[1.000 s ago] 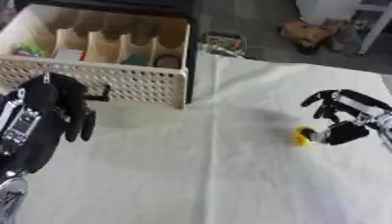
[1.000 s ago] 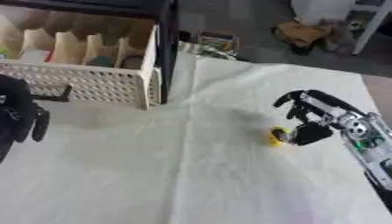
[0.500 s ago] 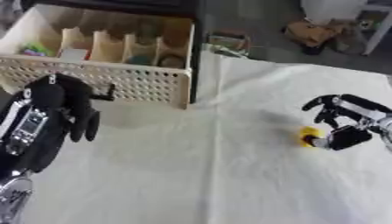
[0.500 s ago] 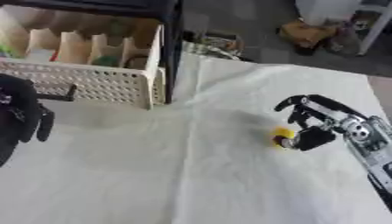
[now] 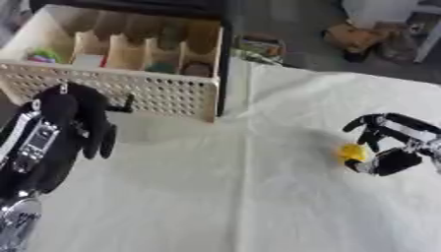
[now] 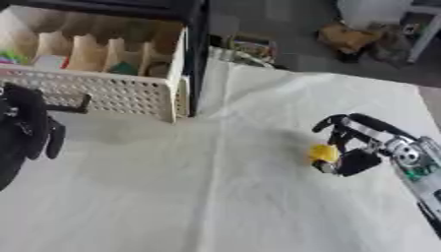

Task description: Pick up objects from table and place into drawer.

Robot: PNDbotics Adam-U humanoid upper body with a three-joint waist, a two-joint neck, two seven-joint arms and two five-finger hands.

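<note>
The right hand (image 6: 362, 147) curls around the yellow thing (image 6: 323, 153) to lift it; the left hand (image 5: 73, 123) hangs relaxed by the drawer (image 5: 129, 93).

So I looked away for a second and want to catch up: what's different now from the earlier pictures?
Very little. The right hand has closed in slightly on the small yellow object, fingers curled round it, though it still lies on the white cloth. The whole picture has shifted a little, which is the camera moving. The left hand stays by the open drawer, unchanged.
</note>
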